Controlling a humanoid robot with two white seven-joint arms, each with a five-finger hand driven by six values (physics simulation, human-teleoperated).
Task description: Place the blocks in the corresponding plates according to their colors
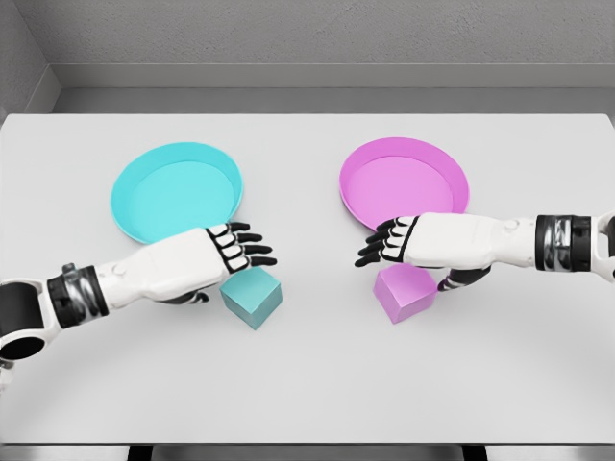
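Observation:
A cyan plate lies on the table's left half and a pink plate on its right half. A cyan block rests on the table just below my left hand. That hand's fingers are stretched out over the block's top back edge without gripping it. A pink block sits below my right hand. The right hand hovers over it with fingers extended toward the left and the thumb hanging down by the block's right side. Both blocks stand on the table.
The white table spans the view, its front edge near the bottom and a grey wall behind its far edge. Both forearms reach in low from the sides.

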